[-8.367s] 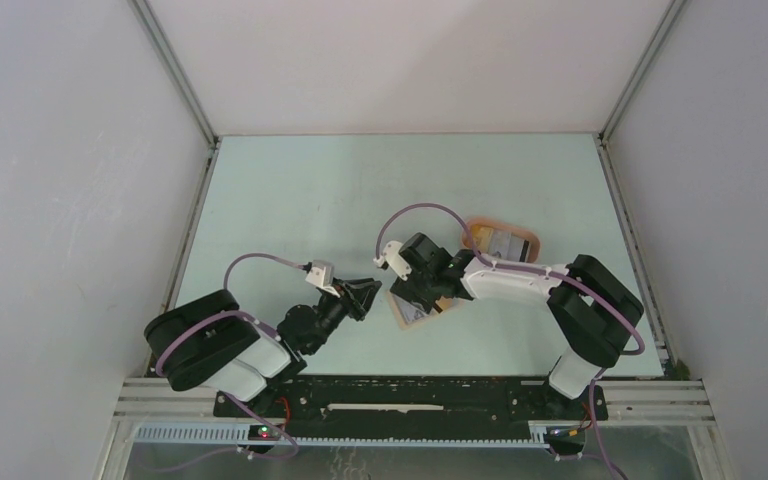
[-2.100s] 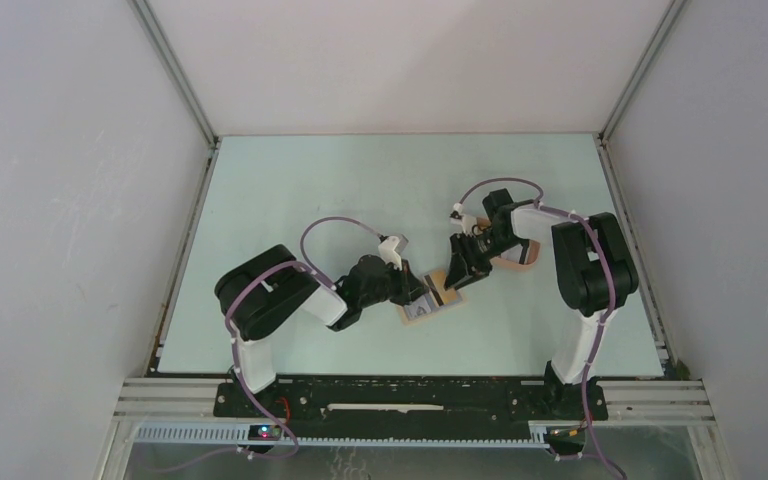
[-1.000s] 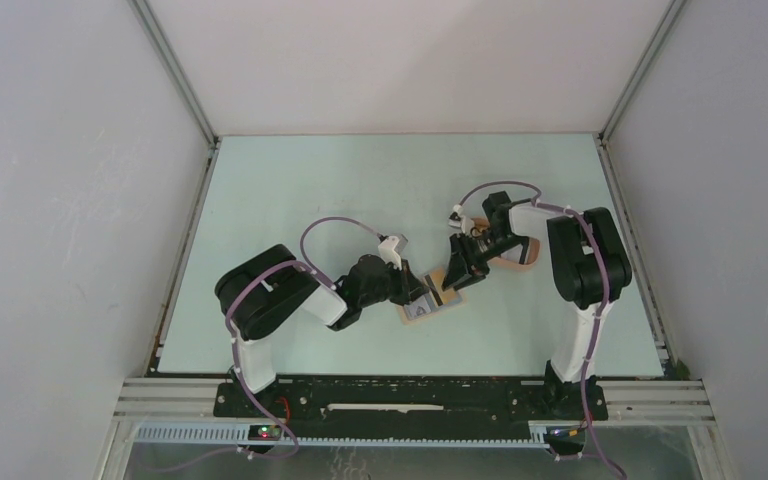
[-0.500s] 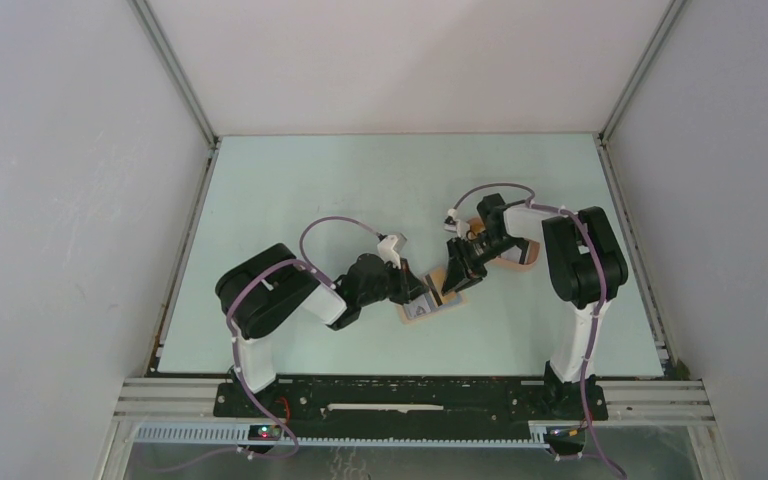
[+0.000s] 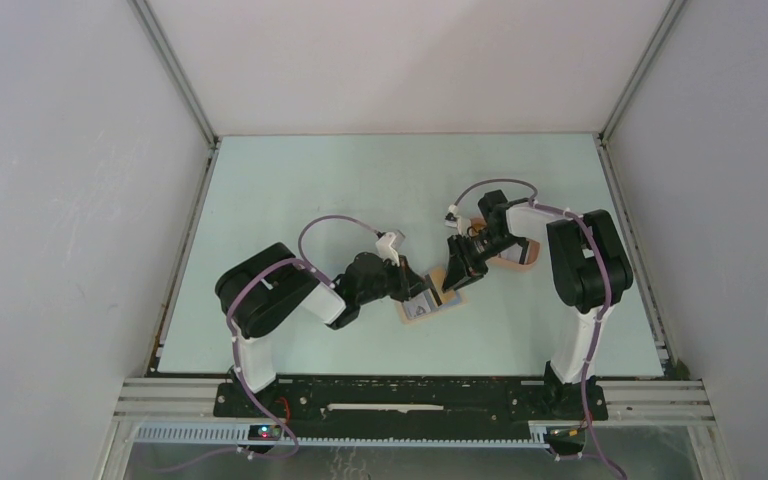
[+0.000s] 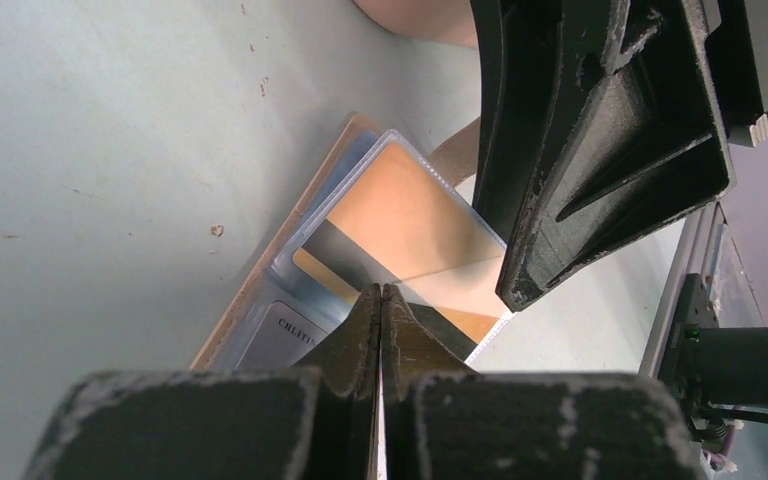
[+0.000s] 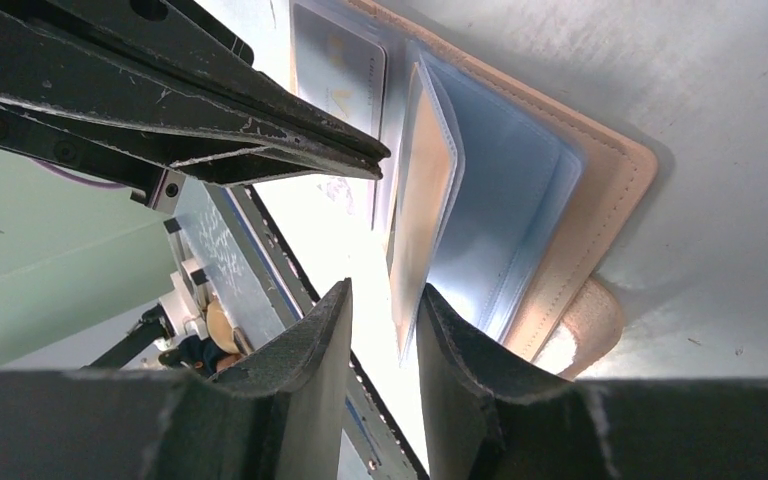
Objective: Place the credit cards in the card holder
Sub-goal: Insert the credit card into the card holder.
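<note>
card holder (image 7: 610, 170) lies open on the table (image 5: 310, 200), a bit right of centre, just near-left of the peach tray (image 5: 520, 258), between the two grippers; tan cover down, clear sleeves facing up; one sleeve leaf (image 7: 425, 200) is lifted off the stack with an orange card (image 6: 400, 215) inside it; a pale printed card (image 6: 280, 335) sits in a flat slot on the near half; left gripper (image 6: 380, 292) has its fingers pressed together with nothing between them, tips at the lifted leaf's near edge; right gripper (image 7: 385, 290) comes in from the far right, jaws narrowly parted, the leaf's free edge standing in the gap close to one finger; can't tell if it touches; tray contents are partly hidden under the right arm
</note>
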You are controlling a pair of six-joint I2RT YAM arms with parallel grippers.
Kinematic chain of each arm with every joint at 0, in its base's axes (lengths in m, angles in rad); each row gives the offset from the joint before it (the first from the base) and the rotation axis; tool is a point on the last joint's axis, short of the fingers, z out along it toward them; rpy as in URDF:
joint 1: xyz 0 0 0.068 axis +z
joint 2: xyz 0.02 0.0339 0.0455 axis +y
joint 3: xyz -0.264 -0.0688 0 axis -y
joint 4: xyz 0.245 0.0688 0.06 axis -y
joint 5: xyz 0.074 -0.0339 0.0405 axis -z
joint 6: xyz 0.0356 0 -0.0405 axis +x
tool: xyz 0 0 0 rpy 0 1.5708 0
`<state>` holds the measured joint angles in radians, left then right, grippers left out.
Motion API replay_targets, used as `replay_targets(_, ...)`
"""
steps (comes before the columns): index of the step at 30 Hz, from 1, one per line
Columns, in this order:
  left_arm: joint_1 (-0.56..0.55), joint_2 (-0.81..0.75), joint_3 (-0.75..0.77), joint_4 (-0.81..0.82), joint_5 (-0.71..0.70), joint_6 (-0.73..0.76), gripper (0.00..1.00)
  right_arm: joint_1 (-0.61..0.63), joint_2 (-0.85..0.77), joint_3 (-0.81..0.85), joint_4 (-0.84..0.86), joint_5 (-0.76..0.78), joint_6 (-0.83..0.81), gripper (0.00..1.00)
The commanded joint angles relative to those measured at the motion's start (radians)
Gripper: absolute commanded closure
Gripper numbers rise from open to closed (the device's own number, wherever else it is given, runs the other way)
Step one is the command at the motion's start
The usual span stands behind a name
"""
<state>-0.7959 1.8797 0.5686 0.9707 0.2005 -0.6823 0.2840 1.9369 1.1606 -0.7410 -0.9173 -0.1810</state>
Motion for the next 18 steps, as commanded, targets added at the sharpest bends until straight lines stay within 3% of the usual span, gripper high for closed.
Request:
replay_targets(1, 0.011, 0.005, -0.023, 0.065, 0.024, -0.013, 1.0, 0.008, -0.032, 0.031, -0.009, -0.023, -0.023, 0.62)
replay_targets(11, 0.025, 0.004, -0.052, 0.124, 0.031, -0.035, 0.94, 0.041, 0.0, 0.042, -0.023, -0.003, -0.044, 0.64)
replay_targets(18, 0.038, -0.001, -0.088, 0.202, 0.034, -0.058, 0.8, 0.053, -0.008, 0.047, -0.032, -0.003, -0.063, 0.58)
